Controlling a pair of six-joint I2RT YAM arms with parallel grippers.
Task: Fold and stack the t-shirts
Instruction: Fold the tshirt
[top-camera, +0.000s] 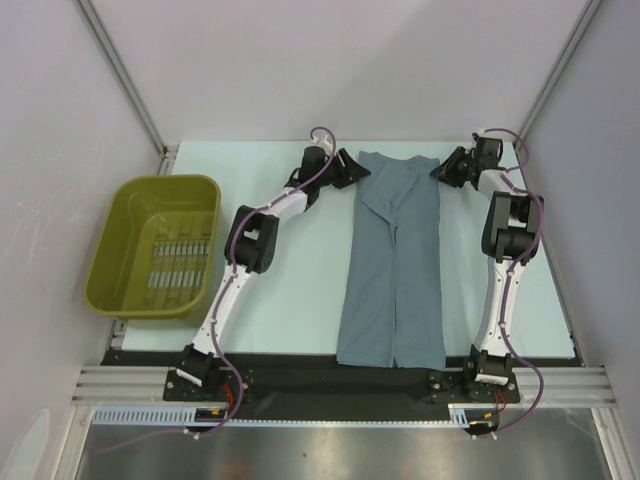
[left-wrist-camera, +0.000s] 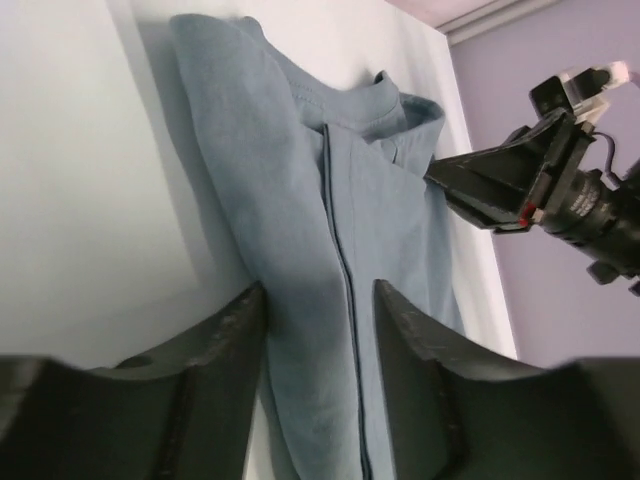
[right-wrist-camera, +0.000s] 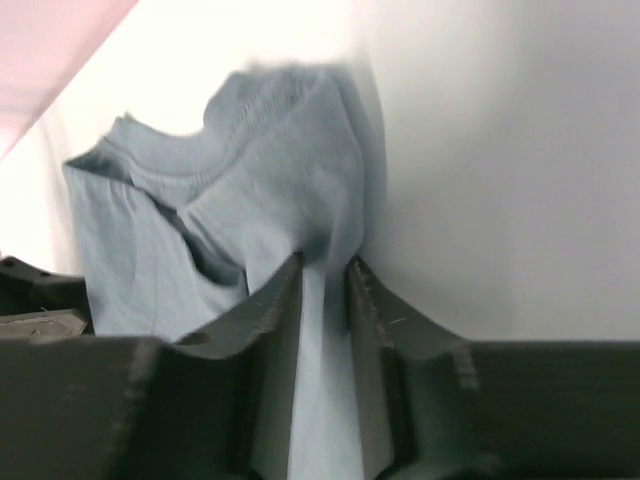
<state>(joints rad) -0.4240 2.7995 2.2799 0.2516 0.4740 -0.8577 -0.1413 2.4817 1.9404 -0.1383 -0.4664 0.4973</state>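
Note:
One slate blue-grey t-shirt (top-camera: 392, 270) lies on the table, folded lengthwise into a long strip with its collar at the far end. My left gripper (top-camera: 352, 170) is at the far left corner. In the left wrist view its jaws (left-wrist-camera: 318, 300) stand apart astride the folded edge of the t-shirt (left-wrist-camera: 290, 180), with cloth between them. My right gripper (top-camera: 440, 172) is at the far right corner. Seen from the right wrist, its narrow jaws (right-wrist-camera: 325, 265) pinch a bunched ridge of the t-shirt (right-wrist-camera: 270, 150). The right gripper (left-wrist-camera: 480, 180) also shows in the left wrist view.
An olive basket (top-camera: 110, 250) stands empty at the left of the table. Grey walls close in the back and both sides. A black strip (top-camera: 330, 365) runs along the table's near edge by the arm bases.

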